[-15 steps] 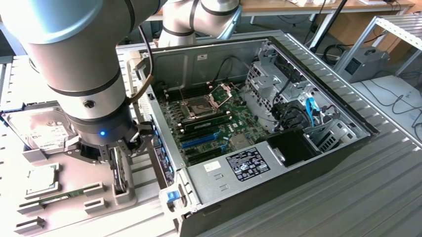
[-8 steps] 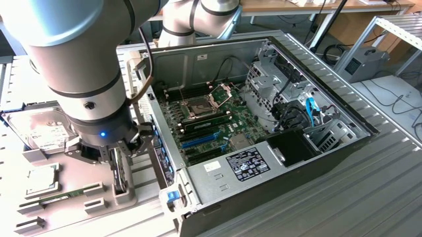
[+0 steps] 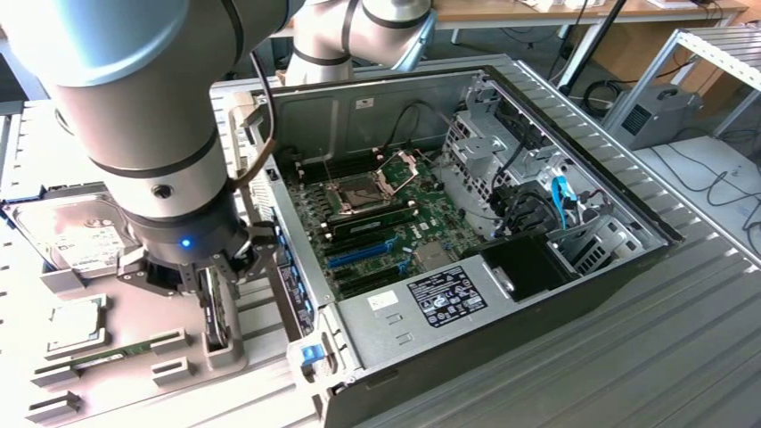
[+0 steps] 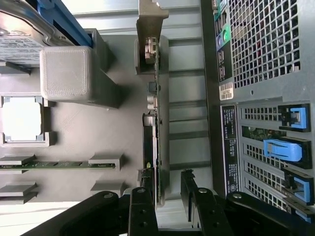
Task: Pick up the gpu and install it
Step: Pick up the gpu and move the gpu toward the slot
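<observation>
The claw (image 4: pixel 165 196) is open, its fingers (image 4: pixel 142 201) straddling the gpu (image 4: pixel 150 142), which stands on edge in a grey holder (image 4: pixel 165 88) just beside the computer case (image 3: pixel 535 294). The wrist view shows one finger nearly against the card and the other apart from it. The exterior view shows the case's open motherboard (image 3: pixel 380 218).

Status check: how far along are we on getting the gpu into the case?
Nothing is finished yet. The gpu stands on edge in its grey holder beside the case. In hand: the gripper sits over it, fingers open either side. Left: grasp, lift and seating in the blue slots, which look empty.
</observation>
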### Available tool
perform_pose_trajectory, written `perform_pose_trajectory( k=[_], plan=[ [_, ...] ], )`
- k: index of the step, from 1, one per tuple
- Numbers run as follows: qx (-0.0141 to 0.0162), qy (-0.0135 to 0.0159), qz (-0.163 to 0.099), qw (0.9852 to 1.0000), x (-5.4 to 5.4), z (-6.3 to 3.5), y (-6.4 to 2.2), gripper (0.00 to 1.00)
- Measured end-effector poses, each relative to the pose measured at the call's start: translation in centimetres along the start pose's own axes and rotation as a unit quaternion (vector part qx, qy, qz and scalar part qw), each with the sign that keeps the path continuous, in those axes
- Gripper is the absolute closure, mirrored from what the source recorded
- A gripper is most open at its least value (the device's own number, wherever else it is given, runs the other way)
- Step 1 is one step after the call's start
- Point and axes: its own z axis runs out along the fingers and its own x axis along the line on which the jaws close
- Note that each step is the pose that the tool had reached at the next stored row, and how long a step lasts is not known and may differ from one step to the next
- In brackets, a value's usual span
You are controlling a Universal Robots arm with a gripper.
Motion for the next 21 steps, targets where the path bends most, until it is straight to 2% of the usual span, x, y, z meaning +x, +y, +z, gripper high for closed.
perform_pose_trajectory(
  k=[7,13,21],
  plan=[
    [0.001,-0.0001,0.0,1.0,0.1,0.13,0.98,0.64],
    [0.0018,-0.0002,0.0,1.0,0.5,0.33,2.81,0.64],
    [0.0022,-0.0002,0.0,1.0,1.1,0.65,4.29,0.64]
  ],
)
